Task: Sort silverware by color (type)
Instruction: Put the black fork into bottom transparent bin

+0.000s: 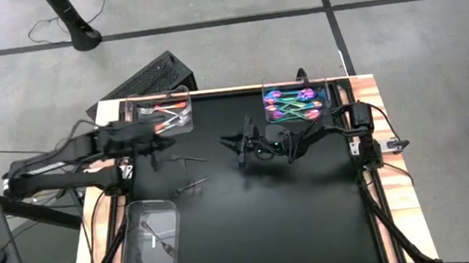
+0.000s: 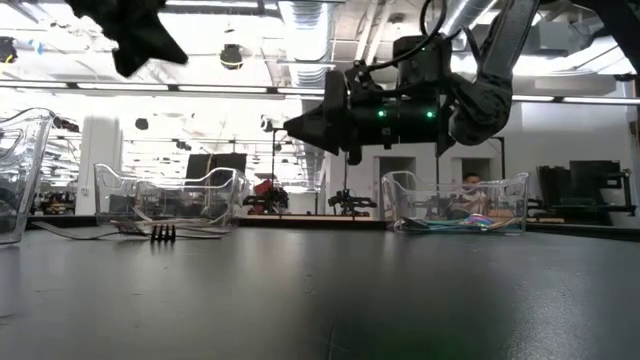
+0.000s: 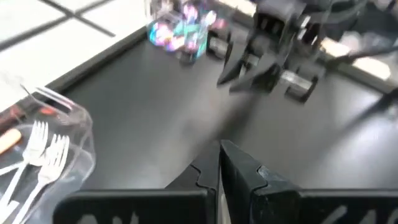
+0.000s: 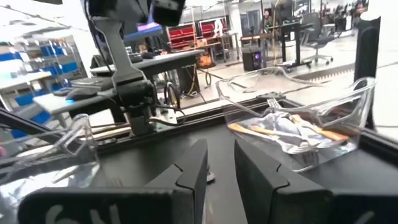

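Two loose dark pieces of silverware lie flat on the black mat, one [image 1: 187, 159] and another [image 1: 193, 185]; the low view shows a dark fork [image 2: 163, 233]. My left gripper [image 1: 154, 153] hovers above the mat just left of them, near the far-left tray; its fingers [image 3: 220, 163] are shut with nothing between them. My right gripper [image 1: 235, 142] hangs over the middle of the mat, pointing toward the left side, well above the surface [image 2: 300, 126]. Its fingers [image 4: 217, 167] stand a narrow gap apart and hold nothing.
A clear tray [image 1: 160, 113] at the far left holds coppery and pale forks [image 3: 43, 155]. A second clear tray [image 1: 296, 100] at the far right holds iridescent pieces. The third clear tray [image 1: 148, 242], at the near left edge, holds a dark piece. The mat's near right [image 1: 312, 219] is bare.
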